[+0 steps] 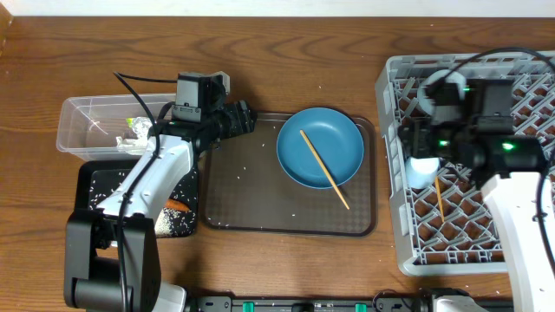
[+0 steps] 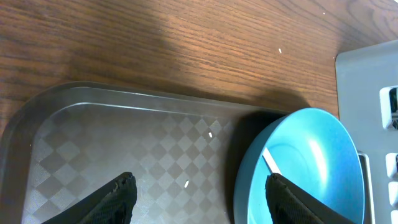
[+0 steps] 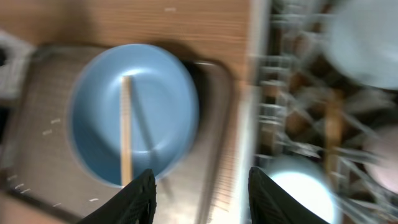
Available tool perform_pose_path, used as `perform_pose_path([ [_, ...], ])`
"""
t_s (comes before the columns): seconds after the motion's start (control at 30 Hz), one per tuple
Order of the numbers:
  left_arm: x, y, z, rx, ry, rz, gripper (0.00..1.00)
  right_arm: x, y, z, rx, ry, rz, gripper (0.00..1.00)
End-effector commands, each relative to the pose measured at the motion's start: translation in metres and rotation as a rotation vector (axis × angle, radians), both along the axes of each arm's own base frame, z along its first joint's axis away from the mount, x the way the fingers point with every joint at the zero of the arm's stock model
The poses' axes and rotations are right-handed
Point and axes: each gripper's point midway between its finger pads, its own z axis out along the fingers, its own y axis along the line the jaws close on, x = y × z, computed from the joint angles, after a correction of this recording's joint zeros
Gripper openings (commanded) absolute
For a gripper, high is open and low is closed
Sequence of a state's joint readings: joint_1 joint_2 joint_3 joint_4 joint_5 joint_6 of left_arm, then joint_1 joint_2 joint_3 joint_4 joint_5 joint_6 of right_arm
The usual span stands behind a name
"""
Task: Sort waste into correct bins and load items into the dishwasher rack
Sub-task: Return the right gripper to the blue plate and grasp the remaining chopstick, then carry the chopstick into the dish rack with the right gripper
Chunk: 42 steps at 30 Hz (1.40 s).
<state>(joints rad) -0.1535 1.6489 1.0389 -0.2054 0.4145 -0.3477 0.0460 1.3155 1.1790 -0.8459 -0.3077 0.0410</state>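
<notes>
One clear tub [image 1: 82, 121], overhead only

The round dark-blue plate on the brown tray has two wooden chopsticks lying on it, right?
No, only one wooden chopstick lies on the round dark-blue plate, which does sit on the brown serving tray. The overhead view shows it.

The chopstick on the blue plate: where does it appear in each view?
Overhead: centre, chopstick lying diagonally across the blue plate.
Left wrist: lower right, a pale sliver in the plate.
Right wrist: left, vertical on the plate.
Shared landmark: the brown tray.
</notes>
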Motion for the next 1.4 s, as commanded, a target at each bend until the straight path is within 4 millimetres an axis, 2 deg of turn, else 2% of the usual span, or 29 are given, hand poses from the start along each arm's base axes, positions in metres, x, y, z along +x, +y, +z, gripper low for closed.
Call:
perform_pose_path([
  [0.0,-0.001,0.001,-0.001,0.006,0.002,0.005,0.69,-0.004,0.036,0.000,0.072,0.011,0.074,0.47],
  [0.2,-0.001,0.001,-0.001,0.006,0.002,0.005,0.70,-0.005,0.088,-0.020,0.056,0.009,0.217,0.50],
  [0.37,-0.001,0.001,-0.002,0.006,0.003,0.005,0.70,-0.007,0.114,-0.058,-0.050,0.065,0.273,0.54],
  [0.53,-0.001,0.001,-0.001,0.005,0.002,0.004,0.70,-0.012,0.143,-0.099,-0.082,0.136,0.353,0.60],
  [0.63,-0.001,0.001,-0.001,0.006,0.002,0.005,0.70,-0.014,0.148,-0.125,-0.131,0.181,0.365,0.61],
  [0.77,-0.001,0.001,-0.001,0.006,0.002,0.005,0.70,-0.015,0.141,-0.159,-0.237,0.239,0.352,0.61],
  [0.83,-0.001,0.001,-0.001,0.006,0.002,0.005,0.69,-0.018,0.141,-0.170,-0.253,0.265,0.355,0.57],
  [0.9,-0.001,0.001,-0.001,0.006,0.002,0.005,0.69,-0.020,0.140,-0.177,-0.259,0.282,0.358,0.47],
  [0.93,-0.001,0.001,-0.001,0.006,0.002,0.005,0.69,-0.020,0.140,-0.178,-0.260,0.285,0.358,0.40],
  [1.03,-0.001,0.001,-0.001,0.006,0.002,0.005,0.69,-0.019,0.141,-0.177,-0.258,0.279,0.358,0.04],
  [1.07,-0.001,0.001,-0.001,0.006,0.002,0.005,0.70,-0.018,0.142,-0.175,-0.251,0.275,0.352,0.01],
  [1.2,-0.001,0.001,-0.001,0.005,0.002,0.004,0.69,-0.012,0.148,-0.162,-0.218,0.247,0.344,0.01],
  [1.3,-0.001,0.001,-0.001,0.005,0.002,0.004,0.70,-0.009,0.155,-0.139,-0.179,0.202,0.352,0.01],
  [1.37,-0.001,0.001,-0.001,0.005,0.002,0.004,0.69,-0.007,0.155,-0.116,-0.163,0.155,0.349,0.01],
])
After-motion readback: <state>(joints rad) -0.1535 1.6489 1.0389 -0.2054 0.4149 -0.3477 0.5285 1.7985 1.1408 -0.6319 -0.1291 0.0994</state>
